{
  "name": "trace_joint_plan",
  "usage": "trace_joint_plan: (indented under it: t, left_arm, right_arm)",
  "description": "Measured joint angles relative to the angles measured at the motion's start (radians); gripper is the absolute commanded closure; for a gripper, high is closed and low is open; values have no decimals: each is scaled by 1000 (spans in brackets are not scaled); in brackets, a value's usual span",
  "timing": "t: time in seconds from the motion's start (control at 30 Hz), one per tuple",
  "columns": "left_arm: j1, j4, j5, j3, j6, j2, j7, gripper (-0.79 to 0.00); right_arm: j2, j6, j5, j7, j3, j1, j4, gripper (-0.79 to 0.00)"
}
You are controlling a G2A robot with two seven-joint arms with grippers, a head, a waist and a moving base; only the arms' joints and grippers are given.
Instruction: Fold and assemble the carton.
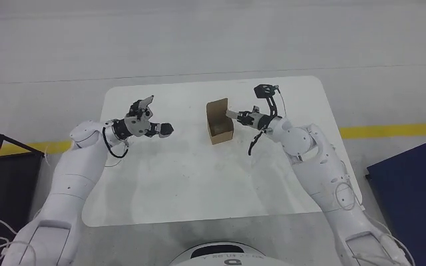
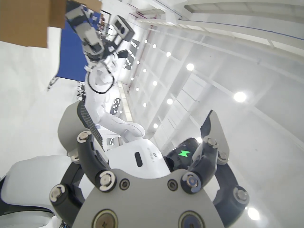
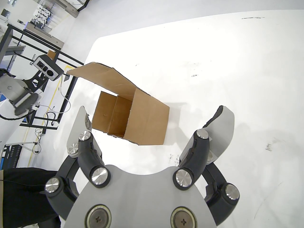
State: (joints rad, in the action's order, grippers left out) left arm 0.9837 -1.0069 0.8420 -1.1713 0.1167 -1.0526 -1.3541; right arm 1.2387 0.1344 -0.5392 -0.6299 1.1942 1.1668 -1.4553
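A small brown carton (image 1: 219,122) stands near the middle of the white table (image 1: 200,186), open, with one long flap sticking out from its far edge. In the right wrist view the carton (image 3: 147,122) lies just ahead of my right gripper (image 3: 152,113), whose fingers are spread and hold nothing. From above, the right gripper (image 1: 234,116) sits close against the carton's right side. My left gripper (image 1: 154,117) hovers well to the carton's left, open and empty. Seen from its wrist, the left gripper (image 2: 146,115) is tilted up, with the carton (image 2: 23,22) and the right gripper (image 2: 76,20) farther off.
The table has rounded corners and wide bare room in front of the carton. On the floor, a yellow line (image 1: 379,131) runs past the table's right side, a blue panel (image 1: 399,179) stands at the right and a black frame (image 1: 13,166) at the left.
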Motion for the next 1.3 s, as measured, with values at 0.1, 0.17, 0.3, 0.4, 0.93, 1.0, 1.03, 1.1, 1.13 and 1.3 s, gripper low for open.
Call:
trace_joint_plan:
  t: [0.1,0.17,0.3,0.4,0.93,1.0,1.03,1.1,1.13,1.3]
  left_arm:
    - [15,-86,-258,28,-68,12,80,-785]
    - [23,-135,-378,53,-107,11,104,-785]
    - [5,-145,-468,114,-186,-4,118,-785]
    - [-39,-84,-457,171,-220,-28,135,-785]
    - [-237,222,-376,355,-348,-155,206,-785]
    - [-250,244,-376,369,-354,-167,208,-785]
    - [-258,258,-376,376,-359,-173,208,-785]
    - [-268,277,-374,384,-367,-182,205,-785]
    - [-274,289,-373,388,-372,-187,203,-785]
    - [-292,327,-364,396,-396,-203,189,-785]
  right_arm:
    - [0,20,141,-42,49,-5,66,-785]
    - [-3,15,246,-84,70,-23,116,-785]
    - [-5,-2,287,-147,64,-50,173,-785]
    - [-2,-9,273,-179,34,-70,195,-757]
    - [17,-10,277,-180,-72,-131,242,-748]
    - [17,0,289,-170,-69,-135,242,-742]
    - [16,11,313,-159,-57,-133,242,-720]
    - [13,23,355,-143,-28,-126,248,-690]
    - [9,19,366,-134,-9,-121,255,-680]
    - [2,-37,336,-147,1,-115,259,-693]
